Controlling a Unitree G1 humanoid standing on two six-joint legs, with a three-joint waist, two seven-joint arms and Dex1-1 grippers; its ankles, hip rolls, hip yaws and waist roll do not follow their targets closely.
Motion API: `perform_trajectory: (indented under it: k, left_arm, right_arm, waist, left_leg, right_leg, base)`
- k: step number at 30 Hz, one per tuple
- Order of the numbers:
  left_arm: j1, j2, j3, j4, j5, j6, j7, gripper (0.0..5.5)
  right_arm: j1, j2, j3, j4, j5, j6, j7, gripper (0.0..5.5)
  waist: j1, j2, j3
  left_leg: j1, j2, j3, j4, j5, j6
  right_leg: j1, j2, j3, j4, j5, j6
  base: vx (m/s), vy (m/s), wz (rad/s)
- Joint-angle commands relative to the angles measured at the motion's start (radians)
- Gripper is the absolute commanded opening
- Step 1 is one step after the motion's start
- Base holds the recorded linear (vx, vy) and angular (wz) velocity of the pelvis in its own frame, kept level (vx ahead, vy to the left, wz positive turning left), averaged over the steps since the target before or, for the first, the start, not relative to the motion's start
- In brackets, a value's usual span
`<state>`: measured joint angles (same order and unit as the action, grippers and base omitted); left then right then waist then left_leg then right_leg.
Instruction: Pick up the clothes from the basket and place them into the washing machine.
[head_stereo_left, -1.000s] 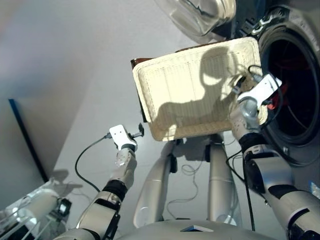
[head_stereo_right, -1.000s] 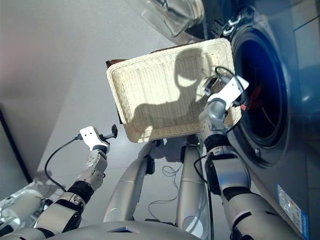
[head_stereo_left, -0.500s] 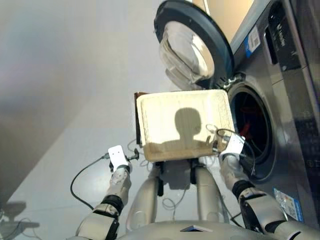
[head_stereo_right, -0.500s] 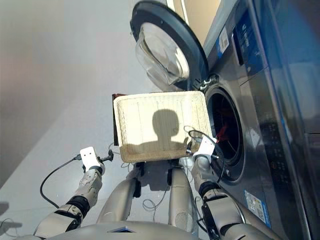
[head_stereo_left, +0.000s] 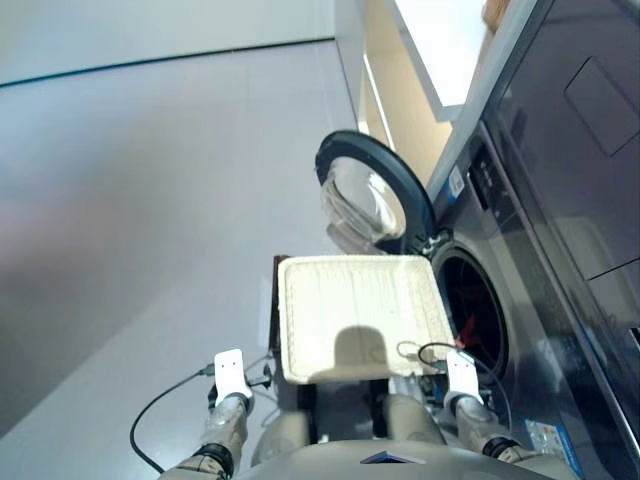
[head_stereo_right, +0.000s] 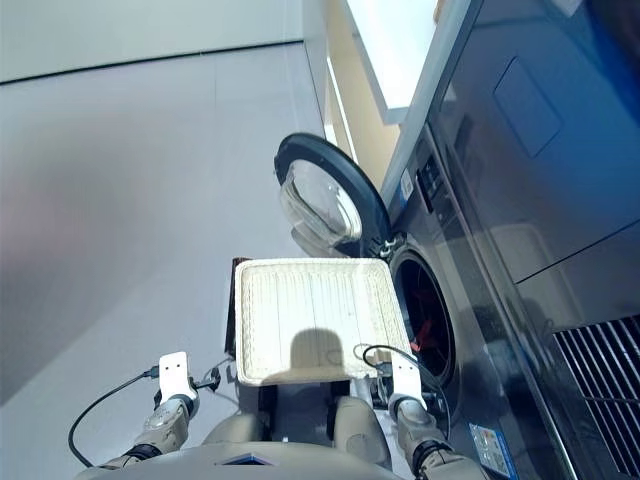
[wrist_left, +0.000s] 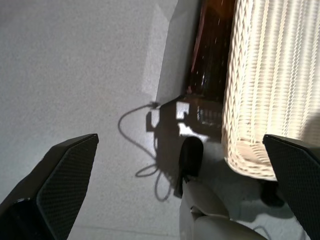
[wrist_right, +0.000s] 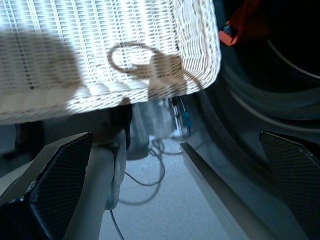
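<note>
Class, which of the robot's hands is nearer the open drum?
The right hand, at the basket corner beside the washing machine; the left hand hangs over floor across the basket.

Dark appliance (head_stereo_left: 585, 130) above; grey floor (head_stereo_left: 150, 200).

Washing machine (head_stereo_left: 500, 300) drum interior mostly dark
</note>
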<state>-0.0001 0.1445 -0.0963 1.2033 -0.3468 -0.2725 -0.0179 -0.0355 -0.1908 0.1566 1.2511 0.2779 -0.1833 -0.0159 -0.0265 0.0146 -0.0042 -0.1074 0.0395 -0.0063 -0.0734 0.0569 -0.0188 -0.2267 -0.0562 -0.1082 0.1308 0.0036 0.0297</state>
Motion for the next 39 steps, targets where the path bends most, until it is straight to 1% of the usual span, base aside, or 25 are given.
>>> perform_trajectory:
  k: [1, 6, 11, 17, 24, 29, 39]
  left_arm:
    - [-0.029, 0.018, 0.035, 0.027, 0.052, -0.004, -0.025, 5.5]
    - [-0.008, 0.017, 0.018, 0.05, 0.121, 0.001, -0.023, 5.5]
    - [0.0, 0.019, 0.022, 0.064, 0.137, 0.011, -0.025, 5.5]
    - [0.003, 0.016, 0.009, 0.066, 0.161, 0.009, -0.012, 5.5]
    - [-0.002, 0.006, -0.013, 0.059, 0.167, 0.013, -0.005, 5.5]
    - [-0.002, 0.001, -0.025, 0.064, 0.173, 0.017, -0.01, 5.5]
    - [-0.001, -0.005, -0.04, 0.066, 0.191, 0.016, -0.009, 5.5]
  right_arm:
    - [-0.042, 0.003, -0.015, 0.037, -0.018, -0.001, 0.007, 5.5]
    - [-0.021, 0.015, -0.028, 0.059, -0.03, 0.009, 0.003, 5.5]
    - [-0.007, 0.028, -0.047, 0.083, -0.021, 0.018, -0.001, 5.5]
    - [-0.003, 0.03, -0.029, 0.073, -0.053, 0.018, -0.027, 5.5]
    - [-0.015, 0.026, -0.011, 0.087, -0.069, 0.025, -0.026, 5.5]
    - [-0.017, 0.026, -0.002, 0.091, -0.078, 0.027, -0.027, 5.5]
    - [-0.012, 0.024, -0.009, 0.112, -0.082, 0.032, -0.034, 5.5]
  waist:
    - [-0.008, -0.038, 0.012]
    - [-0.005, -0.043, -0.01]
    - [-0.004, -0.045, -0.026]
    - [-0.009, -0.04, -0.041]
    - [-0.005, -0.034, -0.051]
    - [-0.007, -0.034, -0.055]
    - [-0.007, -0.029, -0.053]
  left_leg:
    - [0.089, -0.053, 0.055, 0.009, -0.06, -0.023]
    - [0.142, -0.057, 0.062, 0.019, -0.079, -0.013]
    - [0.184, -0.054, 0.06, 0.028, -0.096, -0.009]
    - [0.21, -0.045, 0.063, 0.028, -0.1, -0.01]
    - [0.221, -0.041, 0.059, 0.036, -0.107, -0.008]
    - [0.233, -0.038, 0.055, 0.033, -0.106, -0.01]
    - [0.233, -0.035, 0.055, 0.029, -0.102, -0.014]
  right_leg:
    - [0.145, -0.017, -0.006, -0.169, 0.052, 0.109]
    - [0.204, -0.014, -0.005, -0.154, 0.032, 0.107]
    - [0.248, -0.014, -0.006, -0.146, 0.012, 0.103]
    - [0.274, -0.008, -0.001, -0.152, 0.003, 0.101]
    - [0.294, -0.005, 0.002, -0.157, -0.007, 0.097]
    - [0.311, -0.005, -0.001, -0.165, -0.01, 0.097]
    - [0.313, -0.007, -0.005, -0.174, -0.007, 0.098]
  base:
    - [0.0, 0.0, 0.0]
    - [0.049, 0.016, 0.008]
    - [0.013, 0.002, -0.003]
    - [0.0, 0.0, 0.0]
    - [0.0, 0.0, 0.0]
    - [0.0, 0.0, 0.0]
    - [0.0, 0.0, 0.0]
